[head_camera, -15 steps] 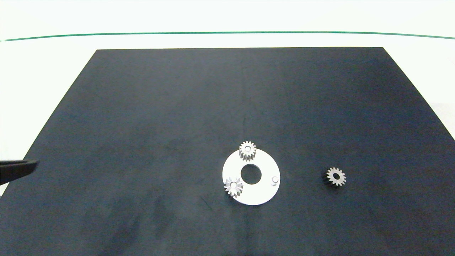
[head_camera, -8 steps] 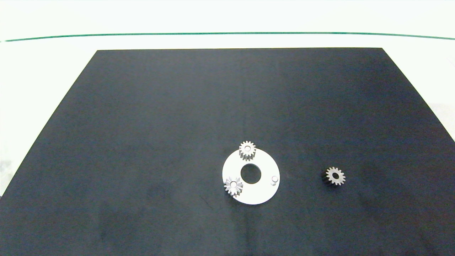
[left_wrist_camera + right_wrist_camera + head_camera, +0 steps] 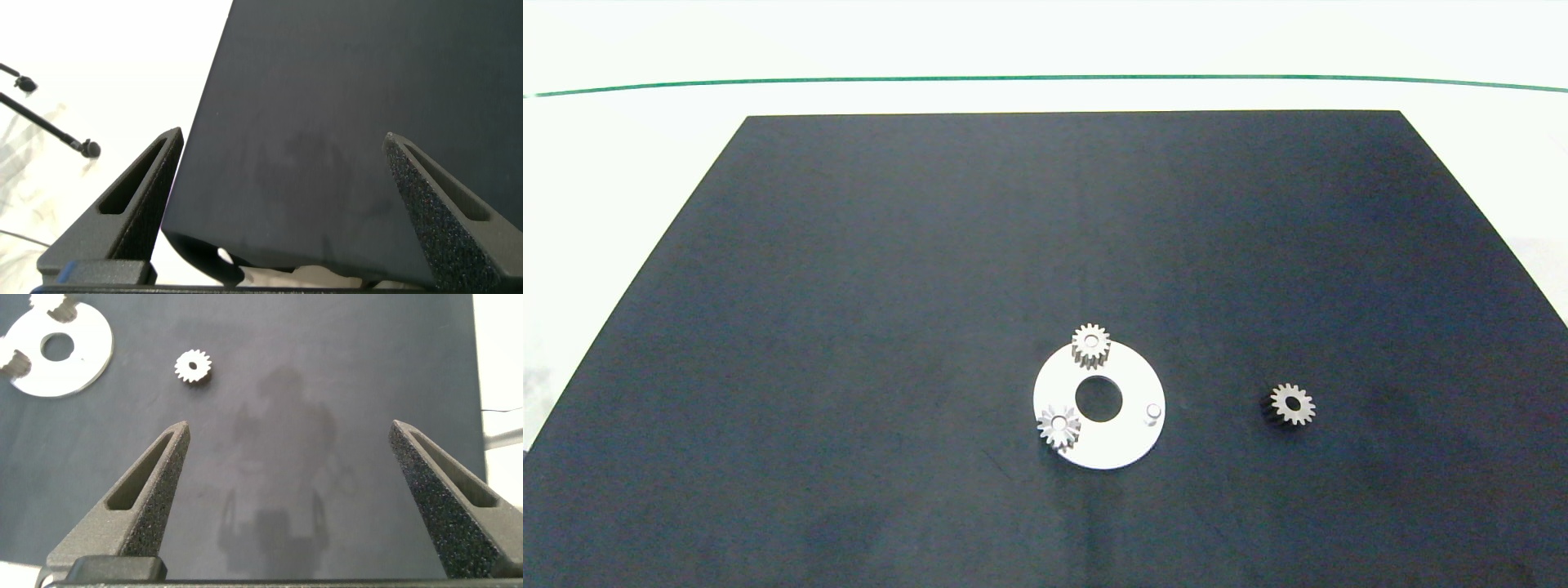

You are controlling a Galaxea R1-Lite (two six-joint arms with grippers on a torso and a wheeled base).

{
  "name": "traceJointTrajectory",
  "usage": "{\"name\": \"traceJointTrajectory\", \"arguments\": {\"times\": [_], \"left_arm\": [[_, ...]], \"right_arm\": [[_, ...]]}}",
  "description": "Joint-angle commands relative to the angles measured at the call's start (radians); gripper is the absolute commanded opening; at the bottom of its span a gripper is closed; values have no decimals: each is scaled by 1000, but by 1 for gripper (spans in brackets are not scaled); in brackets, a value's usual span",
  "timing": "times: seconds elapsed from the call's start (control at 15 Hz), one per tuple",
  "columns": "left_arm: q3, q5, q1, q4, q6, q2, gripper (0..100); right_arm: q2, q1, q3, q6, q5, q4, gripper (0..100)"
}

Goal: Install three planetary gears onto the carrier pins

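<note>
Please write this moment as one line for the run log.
gears seated: two | free pin | loose gear on mat, right of disc | left gripper open, mat edge | right gripper open, high above mat

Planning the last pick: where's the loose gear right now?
In the head view the loose gear lies flat on the black mat, right of the white disc, apart from it, nearest the bare pin.
</note>
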Motion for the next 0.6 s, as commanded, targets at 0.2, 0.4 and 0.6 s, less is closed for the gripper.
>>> {"name": "traceJointTrajectory", "arguments": {"times": [0.2, 0.4, 0.6], "left_arm": [[-66, -1, 38, -2, 28, 99, 100], [-35, -10, 150, 0, 25, 123, 100], [-38, -13, 151, -68, 23, 203, 100]], "right_arm": [[14, -13, -32, -2, 1, -1, 100], [97, -15, -106, 8, 1, -3, 100], [171, -12, -118, 58, -3, 2, 100]]}}
